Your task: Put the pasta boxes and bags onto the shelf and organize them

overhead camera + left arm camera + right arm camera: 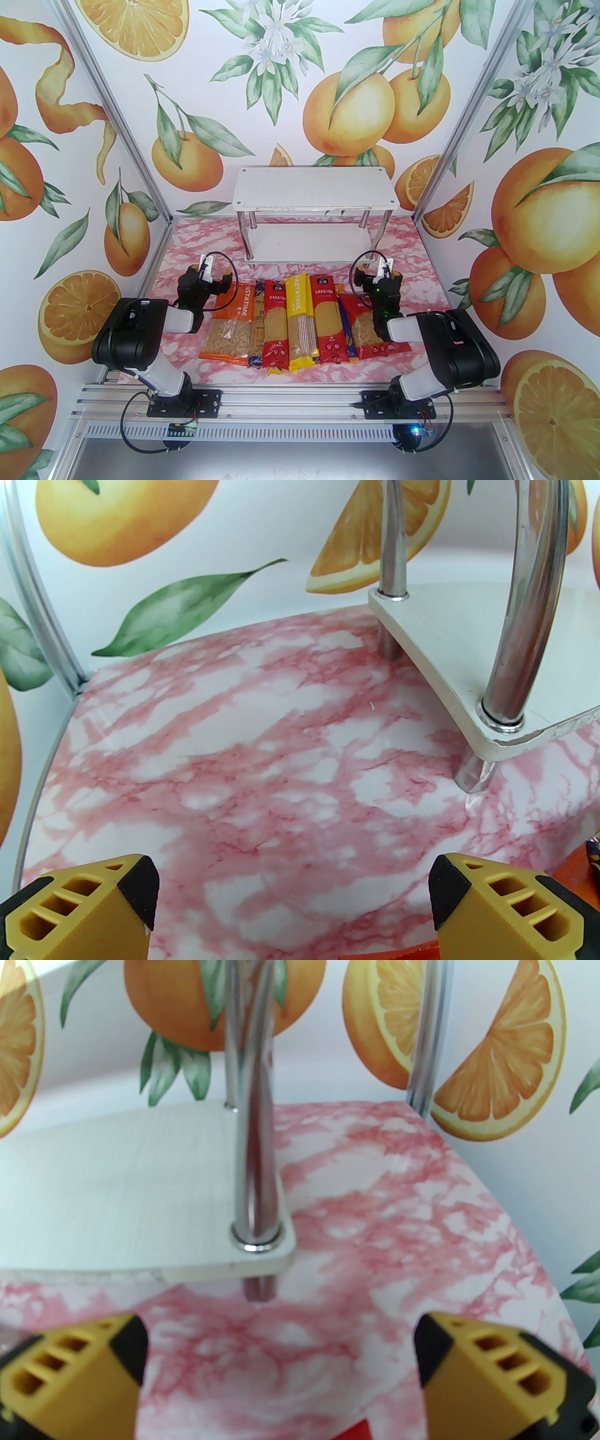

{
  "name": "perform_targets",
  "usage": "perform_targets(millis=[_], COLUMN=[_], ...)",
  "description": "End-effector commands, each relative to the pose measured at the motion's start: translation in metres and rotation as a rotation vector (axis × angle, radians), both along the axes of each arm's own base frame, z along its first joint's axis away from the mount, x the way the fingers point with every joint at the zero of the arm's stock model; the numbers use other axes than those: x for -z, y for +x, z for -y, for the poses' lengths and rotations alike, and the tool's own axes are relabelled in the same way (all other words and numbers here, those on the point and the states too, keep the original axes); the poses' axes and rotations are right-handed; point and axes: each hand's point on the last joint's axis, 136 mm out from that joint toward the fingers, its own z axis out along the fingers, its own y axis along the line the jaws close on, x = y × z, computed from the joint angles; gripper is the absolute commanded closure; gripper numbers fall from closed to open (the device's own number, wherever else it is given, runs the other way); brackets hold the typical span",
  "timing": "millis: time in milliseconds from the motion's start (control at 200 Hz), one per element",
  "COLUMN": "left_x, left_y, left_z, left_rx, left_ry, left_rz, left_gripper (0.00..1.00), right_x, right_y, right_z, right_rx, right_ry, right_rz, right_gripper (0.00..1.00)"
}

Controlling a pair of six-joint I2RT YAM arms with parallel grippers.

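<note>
Pink marble table [197, 243] bears red-yellow pasta packs [300, 323]; left gripper [290, 883], right gripper [281, 1349] gape empty.

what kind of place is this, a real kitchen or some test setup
Probably a staged robot test cell, not a real kitchen: orange-print panels on aluminium frame posts, a left arm and right arm bolted to a rail, and pasta packs laid out before a shelf on a marble-pattern table.

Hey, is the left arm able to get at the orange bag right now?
Likely yes. The left gripper is open and hovers above the far end of the orange bag, which lies leftmost on the table with nothing on top of it.
</note>
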Motion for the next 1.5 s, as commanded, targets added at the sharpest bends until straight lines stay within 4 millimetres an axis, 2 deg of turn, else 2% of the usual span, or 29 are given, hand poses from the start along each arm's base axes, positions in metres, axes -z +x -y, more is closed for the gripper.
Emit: perform_targets(millis=[0, 1491], left_x=[-0.0142, -0.0137], left_y=[0.0076, 0.008], left_z=[-0.0031, -0.0031], left_rx=[-0.01, -0.01], left_ry=[-0.009, -0.011], left_rz=[0.041, 0.038], left_gripper=[0.0, 0.0], right_x=[-0.0047, -0.0023], right_y=[0.0023, 0.0065], right_z=[0.0005, 0.0006], right_rx=[0.0, -0.035], right_ry=[-0.007, 0.025], right_rz=[0.015, -0.005], right_gripper=[0.0, 0.0])
